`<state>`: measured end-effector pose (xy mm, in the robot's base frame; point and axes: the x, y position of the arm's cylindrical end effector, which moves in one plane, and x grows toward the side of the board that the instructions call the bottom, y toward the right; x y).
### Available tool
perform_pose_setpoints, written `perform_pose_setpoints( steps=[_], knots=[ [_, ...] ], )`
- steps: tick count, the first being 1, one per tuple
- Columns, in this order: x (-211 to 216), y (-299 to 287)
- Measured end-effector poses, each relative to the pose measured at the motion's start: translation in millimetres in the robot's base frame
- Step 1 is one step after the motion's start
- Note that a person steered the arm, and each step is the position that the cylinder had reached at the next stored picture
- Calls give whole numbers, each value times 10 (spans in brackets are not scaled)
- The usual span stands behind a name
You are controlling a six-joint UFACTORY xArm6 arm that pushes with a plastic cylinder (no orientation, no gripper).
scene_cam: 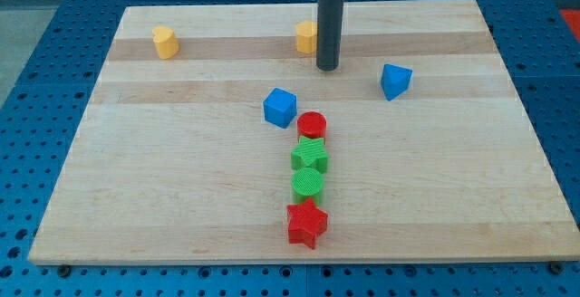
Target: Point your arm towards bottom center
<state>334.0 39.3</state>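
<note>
Eight light, stiff blocks, nothing to grip: no jaws, my tip (pixel 327 66) sits upper centre, probably touching the yellow block (pixel 307 36). Target, the board (pixel 181 206) bottom centre, lies past the red star (pixel 306 224).

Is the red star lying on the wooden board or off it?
On it: the red star lies inside the wooden board, near its bottom edge.

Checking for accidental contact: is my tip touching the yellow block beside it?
Cannot tell. In the camera view, my tip stands just right of the yellow block, and the rod overlaps the block's right edge, hiding any gap.
</note>
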Motion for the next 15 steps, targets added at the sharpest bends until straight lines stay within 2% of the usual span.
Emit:
perform_pose_setpoints(
  steps=[1, 3, 4, 6, 8, 10, 11, 12, 13, 14, 15],
  knots=[
    [-185, -30],
    [-185, -39],
    [-99, -196],
    [421, -814],
    [500, -1458],
    [500, -1531],
    [723, -1522],
    [1702, -1386],
    [2117, -1320],
    [2117, -1320],
    [2447, -1150]
  ],
)
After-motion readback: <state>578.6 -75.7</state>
